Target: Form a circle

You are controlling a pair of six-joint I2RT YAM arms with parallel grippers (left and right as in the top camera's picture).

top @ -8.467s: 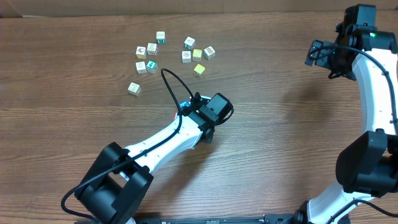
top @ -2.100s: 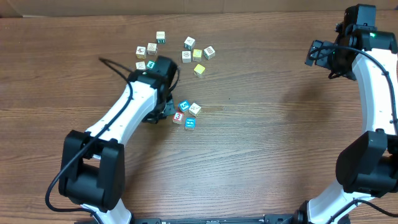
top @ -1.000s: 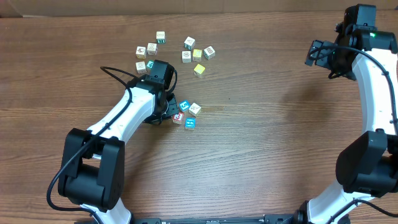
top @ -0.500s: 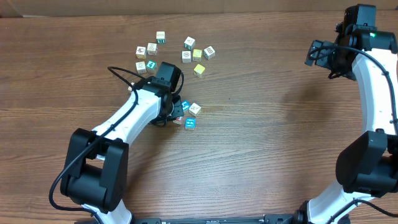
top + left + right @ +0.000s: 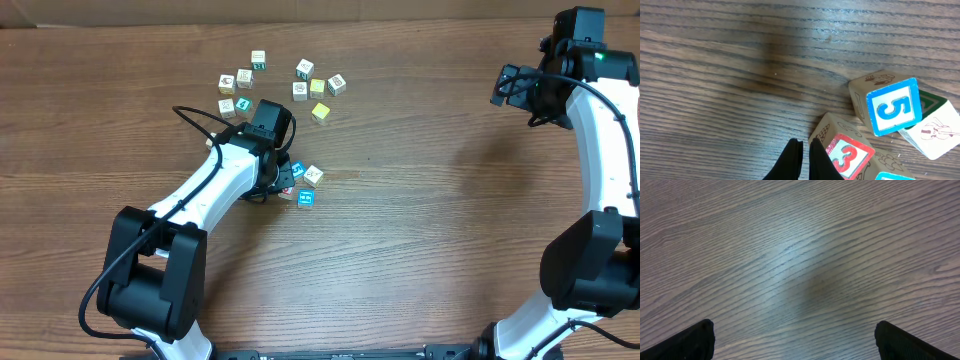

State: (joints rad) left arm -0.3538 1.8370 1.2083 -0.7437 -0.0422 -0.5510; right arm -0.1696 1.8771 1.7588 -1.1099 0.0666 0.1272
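Note:
Four small cubes sit in a tight cluster: a blue cube [image 5: 297,169], a cream cube [image 5: 314,175], a red cube [image 5: 289,191] and a second blue cube [image 5: 306,198]. My left gripper [image 5: 279,186] is shut and empty, its tips low at the table just left of the red cube. In the left wrist view the shut gripper [image 5: 804,143] touches the side of the red "3" cube [image 5: 847,156], with the blue "5" cube [image 5: 890,107] and the cream cube [image 5: 935,129] beyond it. My right gripper [image 5: 510,85] hangs open and empty at the far right, over bare wood [image 5: 797,345].
Several loose cubes lie scattered behind the cluster, among them a teal-green cube [image 5: 242,103], a yellow cube [image 5: 321,111] and another yellow cube [image 5: 318,87]. The left arm [image 5: 215,190] stretches across the table's left half.
Over the last second my left arm swung slightly right, bringing the shut tips against the red cube. The four cubes barely shifted. The right arm stayed still.

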